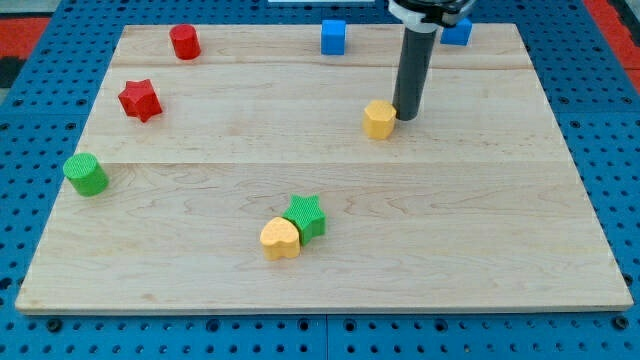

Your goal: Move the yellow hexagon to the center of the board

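The yellow hexagon (379, 119) lies on the wooden board (320, 260), right of the middle and toward the view's top. My tip (407, 116) is at the end of the dark rod, touching or almost touching the hexagon's right side.
A yellow heart (280, 238) and a green star (306, 216) touch each other near the view's bottom centre. A green cylinder (86, 174) is at the left edge. A red star (140, 100) and a red cylinder (185, 42) are at the top left. Blue blocks (333, 36) (458, 33) sit along the top edge.
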